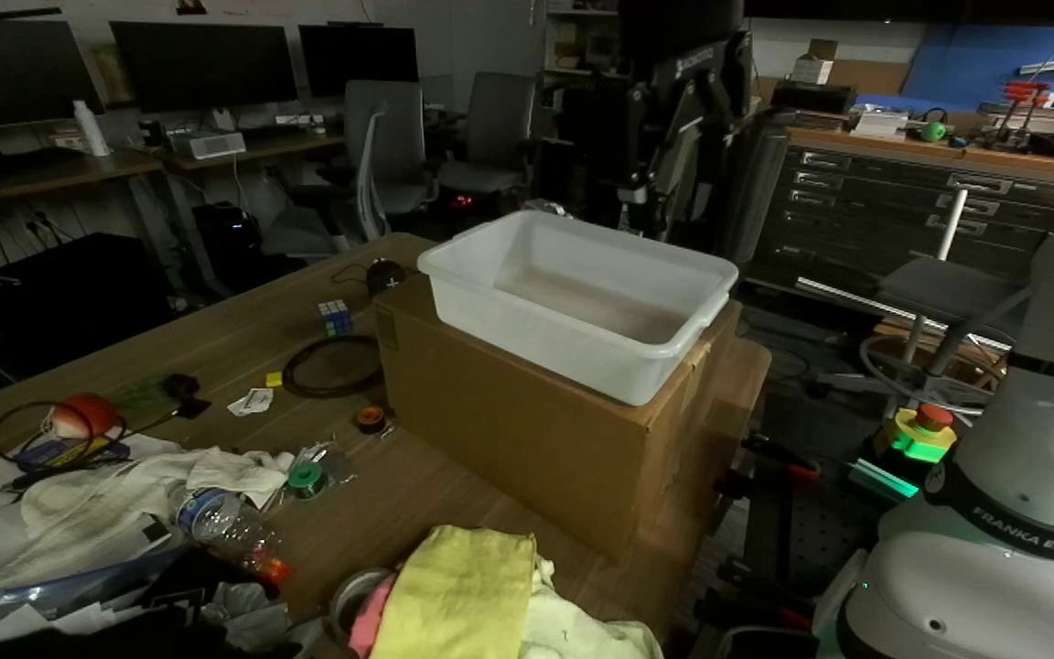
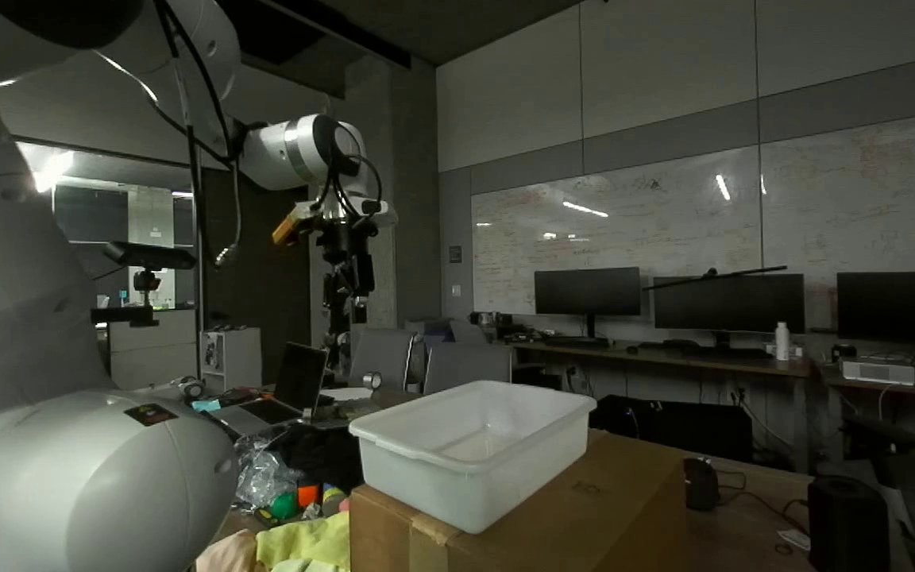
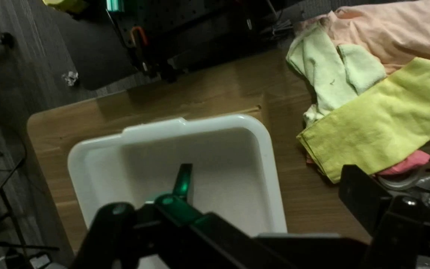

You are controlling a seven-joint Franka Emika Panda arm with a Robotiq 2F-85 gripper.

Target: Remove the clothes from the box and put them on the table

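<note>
The white plastic box (image 1: 527,325) stands on a cardboard box; it also shows in an exterior view (image 2: 418,485) and the wrist view (image 3: 273,179). No cloth shows in the visible part of its inside. A yellow cloth (image 1: 463,595) lies on the table beside the cardboard box, also in the wrist view (image 3: 379,123). Around it lie a pale green cloth (image 3: 327,71), a peach cloth (image 3: 405,30) and a bit of pink cloth (image 3: 405,162). My gripper (image 3: 269,181) is open with nothing between its fingers, raised above the white box; it shows in both exterior views (image 1: 650,206) (image 2: 346,294).
The cardboard box (image 1: 509,430) raises the white box above the wooden table (image 1: 454,503). A white towel (image 1: 124,494), a plastic bottle (image 1: 225,522), a black cable coil (image 1: 332,366) and a Rubik's cube (image 1: 335,318) lie on the table. A laptop (image 2: 299,381) stands farther back.
</note>
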